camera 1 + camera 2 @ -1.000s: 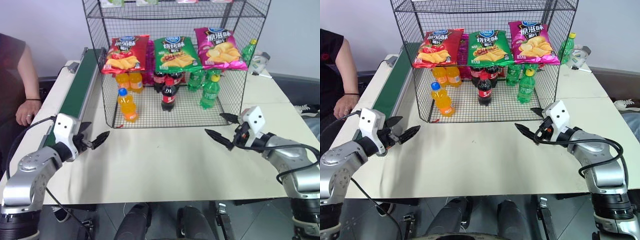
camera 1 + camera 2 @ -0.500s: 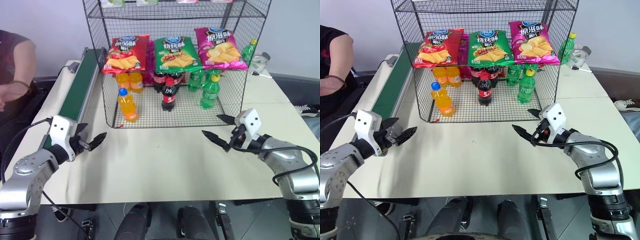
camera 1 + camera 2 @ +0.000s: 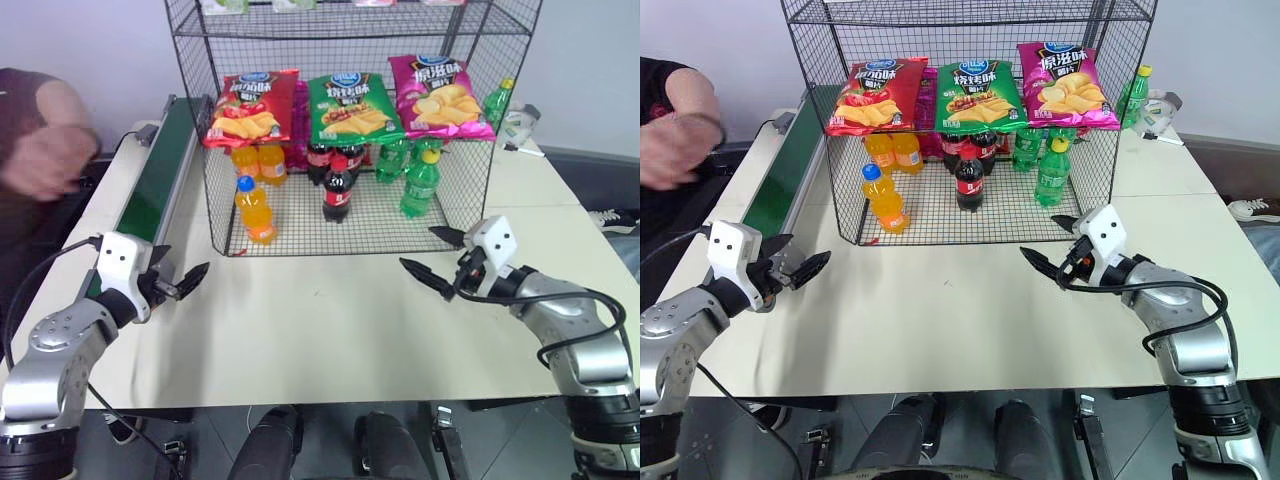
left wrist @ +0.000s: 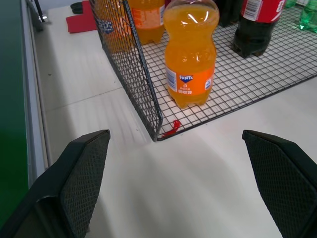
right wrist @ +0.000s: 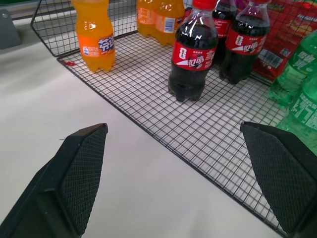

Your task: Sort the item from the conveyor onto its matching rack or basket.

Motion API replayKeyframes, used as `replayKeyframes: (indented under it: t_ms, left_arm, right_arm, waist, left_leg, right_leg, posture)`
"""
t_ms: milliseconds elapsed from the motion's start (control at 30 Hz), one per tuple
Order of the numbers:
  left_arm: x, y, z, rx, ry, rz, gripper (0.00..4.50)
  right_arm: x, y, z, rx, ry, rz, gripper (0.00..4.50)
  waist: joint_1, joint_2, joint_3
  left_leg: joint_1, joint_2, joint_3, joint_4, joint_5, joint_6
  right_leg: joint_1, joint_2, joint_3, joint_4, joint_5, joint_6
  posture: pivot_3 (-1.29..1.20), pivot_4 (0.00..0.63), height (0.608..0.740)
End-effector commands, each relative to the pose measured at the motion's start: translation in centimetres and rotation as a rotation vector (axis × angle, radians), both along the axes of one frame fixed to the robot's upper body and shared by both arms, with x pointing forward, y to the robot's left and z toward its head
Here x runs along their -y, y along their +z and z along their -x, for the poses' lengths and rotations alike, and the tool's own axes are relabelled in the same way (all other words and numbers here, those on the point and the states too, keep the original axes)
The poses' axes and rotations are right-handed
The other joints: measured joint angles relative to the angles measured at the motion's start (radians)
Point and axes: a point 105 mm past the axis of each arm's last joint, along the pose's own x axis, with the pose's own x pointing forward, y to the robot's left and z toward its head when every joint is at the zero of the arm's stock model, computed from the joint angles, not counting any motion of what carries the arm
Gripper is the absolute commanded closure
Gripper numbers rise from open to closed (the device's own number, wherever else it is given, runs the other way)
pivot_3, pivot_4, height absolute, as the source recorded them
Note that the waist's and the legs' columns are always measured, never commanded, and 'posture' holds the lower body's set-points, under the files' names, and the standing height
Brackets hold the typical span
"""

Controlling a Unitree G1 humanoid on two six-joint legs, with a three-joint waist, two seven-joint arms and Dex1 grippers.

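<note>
Orange soda bottle [image 3: 256,210] upright on rack floor [image 3: 380,215], rear bottles half hidden behind chip bags [image 3: 348,107], left gripper [image 3: 178,281] and right gripper [image 3: 432,256] both spread wide, empty, person's hand [image 3: 45,160] blurred beside conveyor [image 3: 155,180]

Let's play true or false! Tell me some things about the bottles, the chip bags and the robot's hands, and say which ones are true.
1. The front orange bottle stands inside the wire rack. True.
2. The left gripper is holding a cola bottle. False: its fingers are open with nothing between them, above the table.
3. The green chip bag hangs between the red bag and the pink bag. True.
4. An orange bottle lies on the conveyor. False: the part of the belt in view is bare.
5. The right gripper is open. True.
</note>
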Motion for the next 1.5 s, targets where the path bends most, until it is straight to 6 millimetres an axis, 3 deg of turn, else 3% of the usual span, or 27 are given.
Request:
replayKeyframes:
  t_ms: [33,633,867,1167,1367,1500]
  left_arm:
    - [-0.5,1.1,-0.3,0.062,0.024,-0.011,0.02]
    - [-1.2,0.7,-0.8,0.094,0.109,0.048,0.02]
    - [-1.2,0.8,-1.3,0.123,0.146,0.079,0.02]
    - [-0.7,0.6,-1.8,0.139,0.159,0.103,0.02]
    - [-1.1,0.7,-1.8,0.138,0.166,0.109,0.02]
    - [-2.7,1.1,-1.9,0.143,0.206,0.084,0.02]
  right_arm:
    - [-0.7,1.1,-0.3,0.06,0.01,-0.012,0.0]
    - [-1.8,1.0,-1.9,0.138,-0.093,-0.056,0.0]
    - [-1.7,1.2,-3.6,0.189,-0.233,-0.084,0.0]
    - [-3.9,1.1,-4.8,0.241,-0.366,-0.114,0.0]
    - [-5.1,0.9,-4.4,0.233,-0.294,-0.122,0.0]
    - [-6.0,0.9,-3.5,0.193,-0.156,-0.14,0.0]
  waist:
    - [0.0,0.0,0.0]
    - [0.0,0.0,0.0]
    - [-0.001,0.0,0.0]
    - [-0.003,0.0,0.0]
    - [-0.003,0.0,0.0]
    - [-0.005,0.0,0.0]
  left_leg:
    - [0.0,0.0,0.0,0.0,0.0,0.0]
    - [0.0,0.0,0.0,0.0,0.0,0.0]
    - [0.0,0.0,0.0,0.0,0.0,0.0]
    - [0.0,0.0,0.0,-0.001,0.0,0.0]
    - [0.0,-0.001,0.0,-0.001,0.001,0.0]
    - [0.001,0.0,0.0,-0.001,0.001,-0.001]
  right_leg:
    - [0.0,0.0,0.0,0.0,0.0,0.0]
    - [-0.001,0.0,0.0,0.0,0.0,0.0]
    - [-0.002,0.001,0.0,0.0,0.0,0.001]
    - [-0.004,0.001,0.0,0.001,0.001,0.002]
    - [-0.005,0.001,0.0,0.001,0.002,0.004]
    - [-0.005,0.001,0.0,0.002,0.002,0.003]
  posture:
    - [0.0,0.15,0.74]
    - [0.0,0.15,0.74]
    - [0.0,0.15,0.74]
    - [0.0,0.15,0.74]
    - [0.0,0.15,0.74]
    - [0.0,0.15,0.74]
